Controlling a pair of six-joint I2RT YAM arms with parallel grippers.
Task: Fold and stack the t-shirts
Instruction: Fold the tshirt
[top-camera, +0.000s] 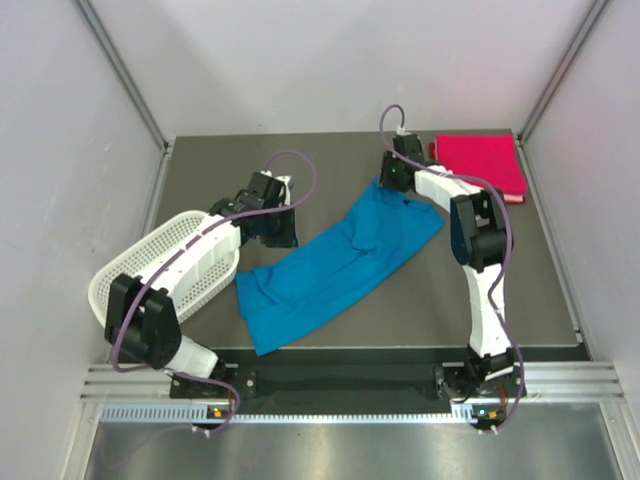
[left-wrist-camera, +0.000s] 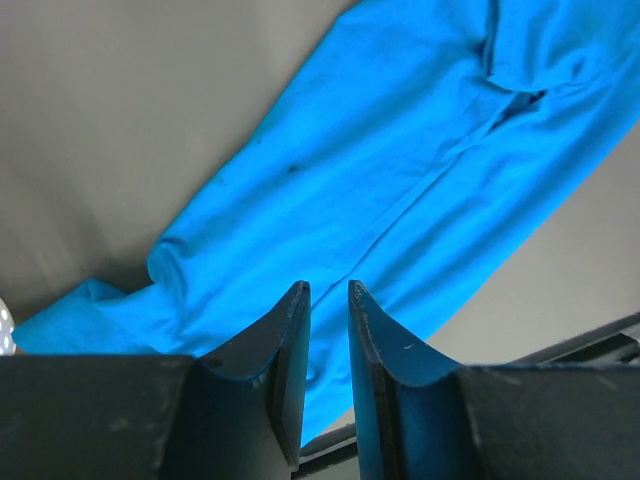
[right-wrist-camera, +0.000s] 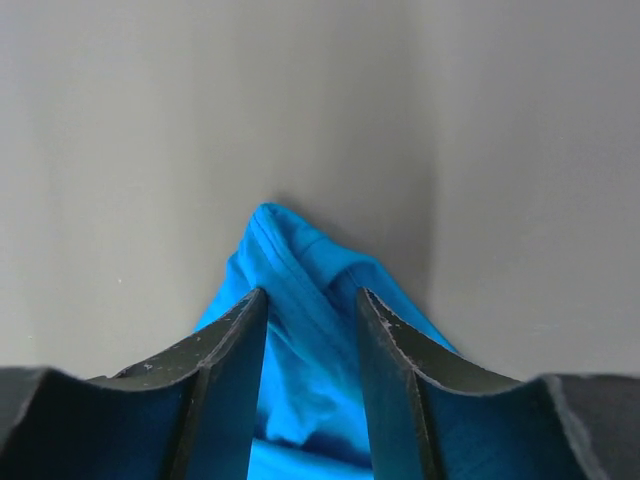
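1. Top external view: the blue t-shirt (top-camera: 330, 265) lies stretched diagonally mid-frame, from lower left to upper right, and it's kinda rumpled.
2. The pink-red t-shirt (top-camera: 480, 165) sits as a neat flat rectangle in the upper right corner.
3. The left gripper (left-wrist-camera: 328, 290) hangs just beside the blue one's upper-left edge, with only a narrow slit between its jaws and nothing in it.
4. The right gripper (right-wrist-camera: 312, 295) straddles a bunched bit at the blue shirt's upper right end, jaws partway apart. I can't tell if it's actually pinched.
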